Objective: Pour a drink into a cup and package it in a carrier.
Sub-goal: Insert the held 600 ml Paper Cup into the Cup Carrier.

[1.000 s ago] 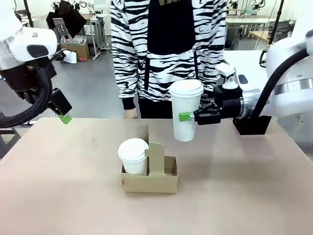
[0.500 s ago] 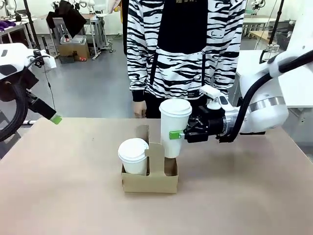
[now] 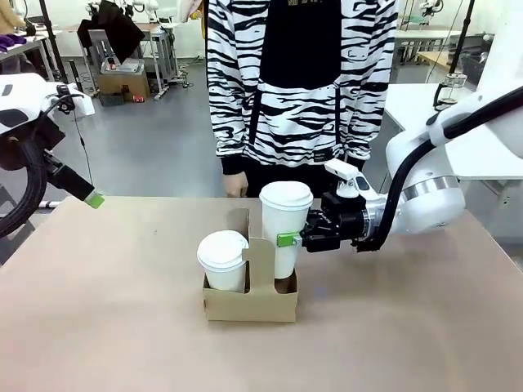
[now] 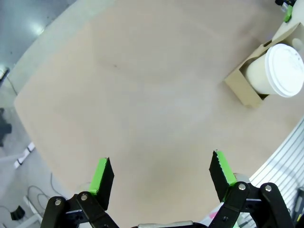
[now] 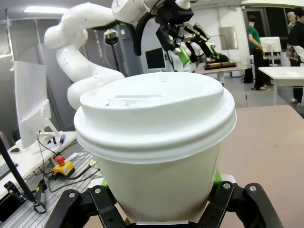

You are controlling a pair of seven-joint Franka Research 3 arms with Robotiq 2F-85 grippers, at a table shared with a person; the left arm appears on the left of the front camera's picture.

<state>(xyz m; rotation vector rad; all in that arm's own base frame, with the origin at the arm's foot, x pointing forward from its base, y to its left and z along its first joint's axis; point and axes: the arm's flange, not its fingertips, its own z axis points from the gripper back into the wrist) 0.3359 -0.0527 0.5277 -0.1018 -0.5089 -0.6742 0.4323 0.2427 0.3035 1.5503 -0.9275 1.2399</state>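
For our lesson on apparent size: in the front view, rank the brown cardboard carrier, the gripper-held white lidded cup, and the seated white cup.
1. Brown cardboard carrier
2. Held white lidded cup
3. Seated white cup, partly hidden by the carrier

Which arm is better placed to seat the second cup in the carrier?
Right. The right gripper is shut on the cup, held upright above the carrier slot. The left gripper is open over bare table, well off.

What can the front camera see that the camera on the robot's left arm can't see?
Front view alone: the person's striped sleeve and most of the right gripper shut on the tall cup, its bottom going into the carrier. Left wrist view alone: the left gripper with both green fingers wide apart over the table. Both: the carrier and the seated cup.
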